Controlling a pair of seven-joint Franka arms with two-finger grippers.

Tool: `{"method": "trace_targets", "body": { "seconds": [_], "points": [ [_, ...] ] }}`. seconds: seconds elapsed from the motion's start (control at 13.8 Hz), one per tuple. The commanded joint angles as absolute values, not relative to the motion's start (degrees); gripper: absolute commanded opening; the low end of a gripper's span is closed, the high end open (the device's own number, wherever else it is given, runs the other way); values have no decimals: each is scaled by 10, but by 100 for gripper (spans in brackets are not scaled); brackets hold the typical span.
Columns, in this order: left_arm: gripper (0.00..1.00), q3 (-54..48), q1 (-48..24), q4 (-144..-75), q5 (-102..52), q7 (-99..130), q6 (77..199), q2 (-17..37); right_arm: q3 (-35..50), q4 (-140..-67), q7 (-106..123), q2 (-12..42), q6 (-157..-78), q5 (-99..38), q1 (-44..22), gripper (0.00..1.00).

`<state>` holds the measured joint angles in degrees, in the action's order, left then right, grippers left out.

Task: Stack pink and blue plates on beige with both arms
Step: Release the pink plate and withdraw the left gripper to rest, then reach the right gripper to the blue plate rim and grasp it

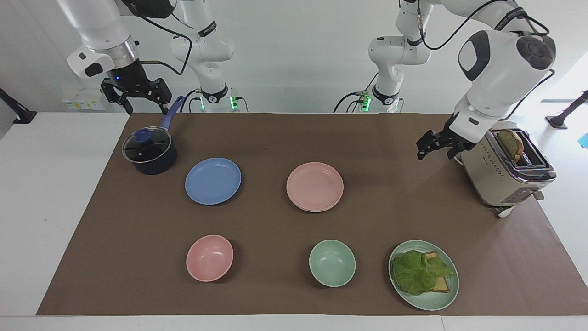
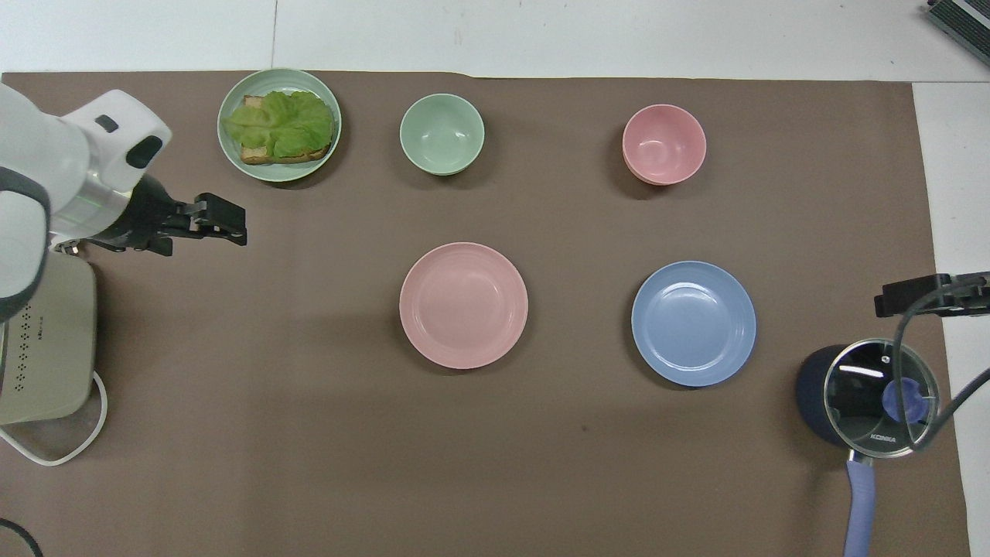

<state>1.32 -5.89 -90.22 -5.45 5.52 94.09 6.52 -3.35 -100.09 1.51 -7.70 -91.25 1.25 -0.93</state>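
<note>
The round matte pale pink plate [image 1: 315, 186] is covering almost all of the cream-beige plate beneath it, leaving only a thin rim showing. In the overhead view, the beige boxy toaster [image 2: 42, 340] is running off the edge, and the right arm's black two-finger gripper [image 2: 924, 294] is only partly entering the picture.

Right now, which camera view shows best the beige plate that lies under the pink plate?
The facing view: a pale rim peeks out below the pink plate at its edge farther from the robots, so two plates are stacked. In the overhead view the pink plate covers it completely; nothing beige is visible there.
</note>
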Motion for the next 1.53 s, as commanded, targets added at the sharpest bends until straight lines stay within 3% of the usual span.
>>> {"method": "trace_targets", "body": {
  "seconds": [0.0, 0.51, 1.02, 1.45],
  "points": [
    [100, 9, -43, -885, -21, 14, 911, 54, -30, -1062, 33, -88, -970, 9, 0, 100],
    [100, 22, -44, -887, -13, 7, 876, -1, -30, -1145, 180, 10, -1118, 4, 14, 100],
    [100, 22, -44, -888, -15, 11, 880, -4, -30, -1282, 206, 39, -1258, -67, 25, 100],
    [100, 22, -44, -888, -15, 11, 880, -3, -29, -1289, 211, 82, -1290, -84, 25, 100]
  ]
}}
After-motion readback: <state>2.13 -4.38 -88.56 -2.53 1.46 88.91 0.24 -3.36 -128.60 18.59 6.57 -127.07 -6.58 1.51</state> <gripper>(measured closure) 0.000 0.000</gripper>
